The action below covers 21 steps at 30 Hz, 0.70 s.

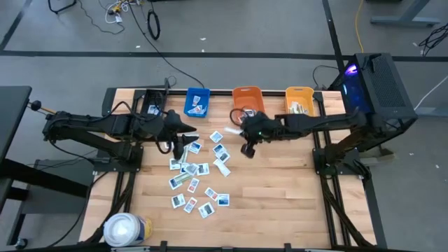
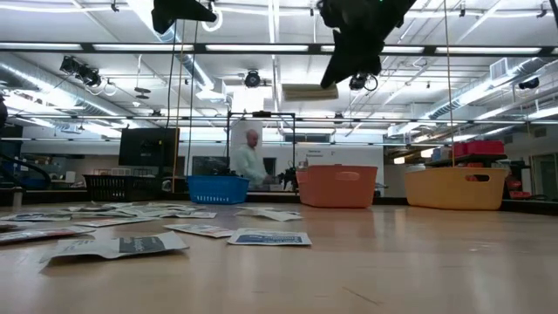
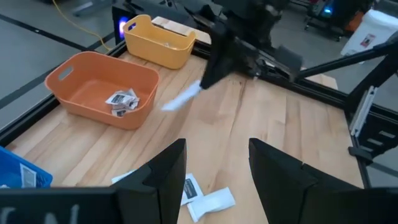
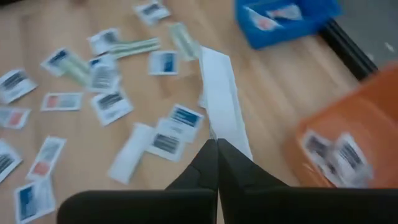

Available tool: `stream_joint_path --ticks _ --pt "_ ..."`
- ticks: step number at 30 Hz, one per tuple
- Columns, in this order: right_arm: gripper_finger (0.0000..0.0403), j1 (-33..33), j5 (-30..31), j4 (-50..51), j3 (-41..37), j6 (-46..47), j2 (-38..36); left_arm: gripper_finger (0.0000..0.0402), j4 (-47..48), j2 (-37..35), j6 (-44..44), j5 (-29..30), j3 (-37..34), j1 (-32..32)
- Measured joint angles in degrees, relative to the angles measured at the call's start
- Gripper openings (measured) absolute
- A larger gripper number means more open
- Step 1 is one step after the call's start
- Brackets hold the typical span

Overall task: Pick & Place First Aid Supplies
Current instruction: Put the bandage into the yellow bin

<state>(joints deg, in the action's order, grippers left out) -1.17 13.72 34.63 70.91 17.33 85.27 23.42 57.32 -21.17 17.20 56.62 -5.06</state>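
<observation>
The right gripper (image 4: 216,149) is clamped shut on a long white packet (image 4: 222,102), held in the air above the surface (image 1: 280,189) just beside the orange bin (image 1: 246,99). The left gripper (image 3: 214,168) hangs with its fingers apart and nothing between them, over the scattered packets (image 1: 198,178). The orange bin holds a few packets, the blue bin (image 1: 197,102) a couple more, and the yellow bin (image 1: 299,99) holds something pale.

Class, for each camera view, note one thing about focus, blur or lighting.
Right wrist view: orange plastic bin smeared by blur. Low view: bright ceiling lights, nearest flat white packet soft. Left wrist view: white packet in the far pincer streaked. High view: even light.
</observation>
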Motion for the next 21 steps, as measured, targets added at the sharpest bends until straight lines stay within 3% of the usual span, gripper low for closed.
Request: stream_joint_path --ticks 12,21 --pt "0.0000 -10.09 8.38 3.53 -3.53 3.85 -0.81 0.0179 -0.52 0.00 -0.06 1.21 0.00 0.00" --pt "0.0000 -13.82 12.60 -3.16 -15.03 9.63 -5.84 0.0179 -0.76 0.00 -0.08 3.04 0.00 0.00"
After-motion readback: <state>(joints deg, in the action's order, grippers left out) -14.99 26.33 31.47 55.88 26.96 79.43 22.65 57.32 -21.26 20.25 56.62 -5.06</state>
